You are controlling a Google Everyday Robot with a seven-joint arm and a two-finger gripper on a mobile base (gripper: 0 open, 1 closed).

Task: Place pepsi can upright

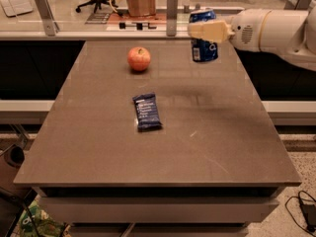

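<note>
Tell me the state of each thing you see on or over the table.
pepsi can: upright, gripped in the claw, apparently above the table, far right.
claw: shut on the pepsi can, at the far right.
apple: resting on the table, far side.
snack packet: lying flat, mid-table.

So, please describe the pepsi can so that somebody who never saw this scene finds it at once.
At the far right of the brown table, a white arm reaches in. Its beige gripper is shut on the pepsi can there. It is the only blue cylinder: the apple is red, the blue packet lies flat.
</note>
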